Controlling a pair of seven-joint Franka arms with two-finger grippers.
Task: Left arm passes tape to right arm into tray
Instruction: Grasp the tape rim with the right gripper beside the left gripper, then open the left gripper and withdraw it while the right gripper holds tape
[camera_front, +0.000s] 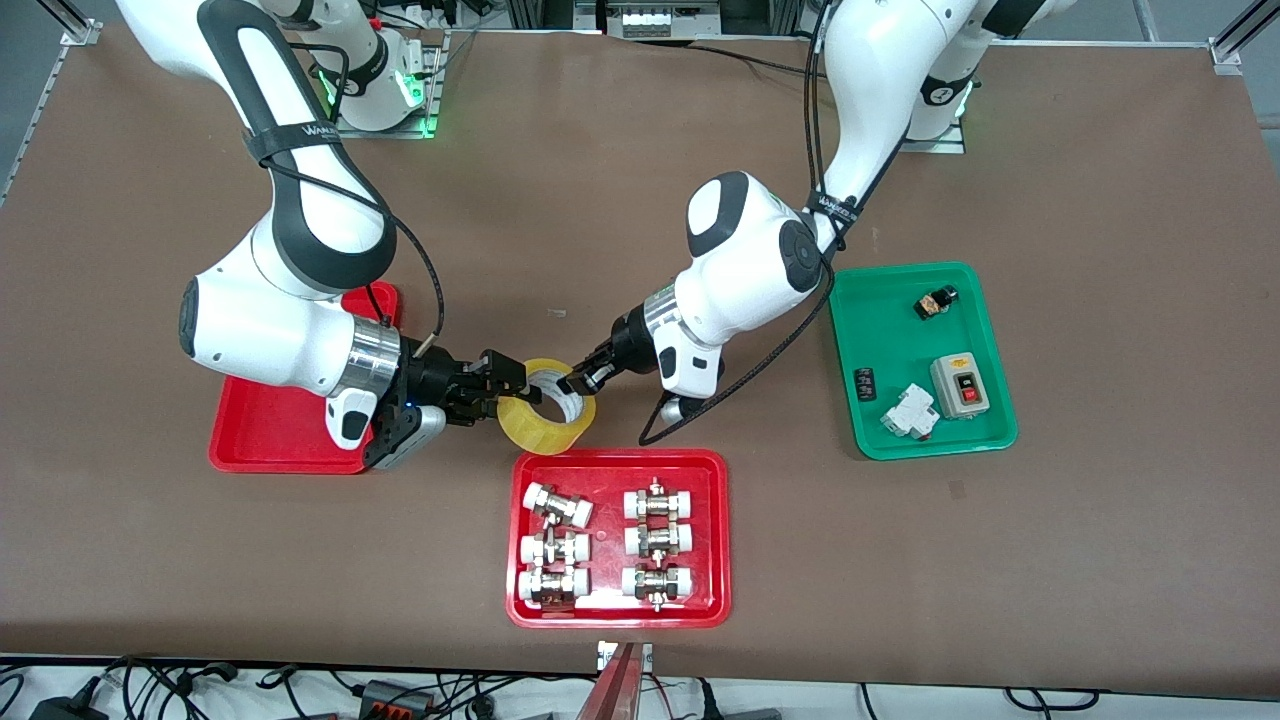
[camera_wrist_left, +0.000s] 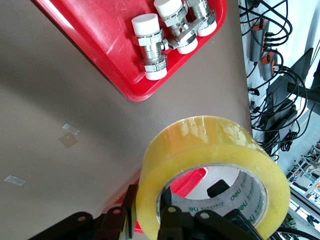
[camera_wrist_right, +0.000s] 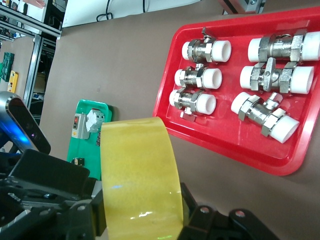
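Over brown table (camera_front: 620, 180), left tool (camera_front: 578, 383) and right tool (camera_front: 497, 385) both clench tape (camera_front: 546, 420).

- A robotics lab or test bench: two white arms (camera_front: 270, 230) (camera_front: 790, 240) bolted along one edge of a brown-covered table (camera_front: 1100, 200).
- Aluminium frame rails (camera_front: 1240, 30) at the table corners.
- Cables and power bricks (camera_front: 380, 690) below the table edge.
- Sorted parts: metal fittings (camera_front: 655, 545) in a red tray (camera_front: 715, 540), electrical switches (camera_front: 965, 385) in a green tray (camera_front: 880, 320).
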